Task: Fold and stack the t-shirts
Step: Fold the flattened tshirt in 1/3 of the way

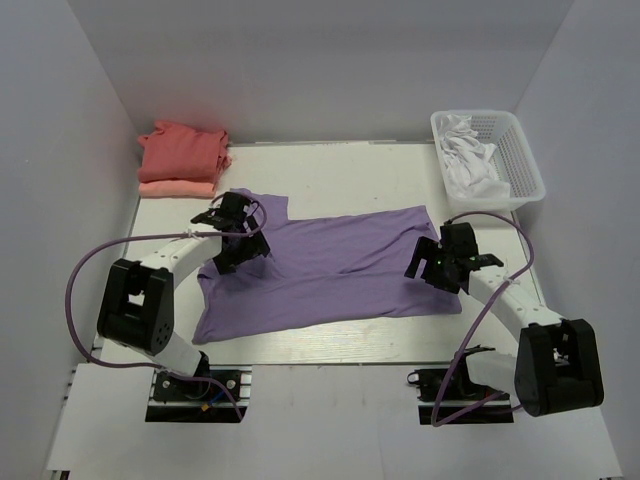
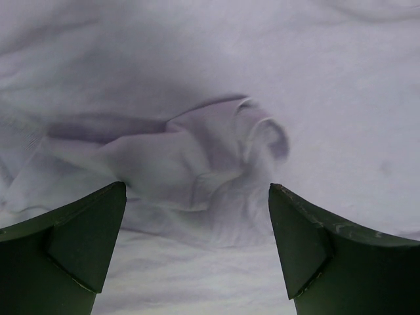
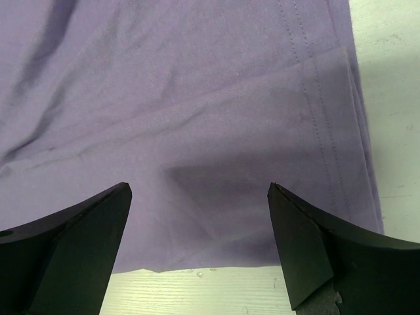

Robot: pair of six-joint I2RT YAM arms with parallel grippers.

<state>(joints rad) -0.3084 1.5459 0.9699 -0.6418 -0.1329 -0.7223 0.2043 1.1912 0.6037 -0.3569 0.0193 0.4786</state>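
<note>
Now we hover left hand (image 2: 197, 191) and right hand (image 3: 199, 189), both released, over opposite ends of the sideways-lying large lavender-purple cloth t-shirt (image 1: 335, 272).

- The top external view looks down from above and behind the arms towards the far wall. The arm bases (image 1: 195, 385) sit at its lower edge. It stands well back, so the whole worktop (image 1: 330, 170) fits in frame.
- The left wrist view looks along the left fingers (image 2: 72, 243), whose dark tips fill its lower corners. It is very close to the lavender t-shirt (image 2: 210, 98), and cloth fills the frame.
- The right wrist view looks past the right fingers (image 3: 72, 243) in the same way. It is close over the shirt's stitched hem, with worktop showing at the right and bottom edges.
- All three views share the shirt. The left wrist sees its left end and the right wrist its right end, and these two patches lie well apart in the top view.
</note>
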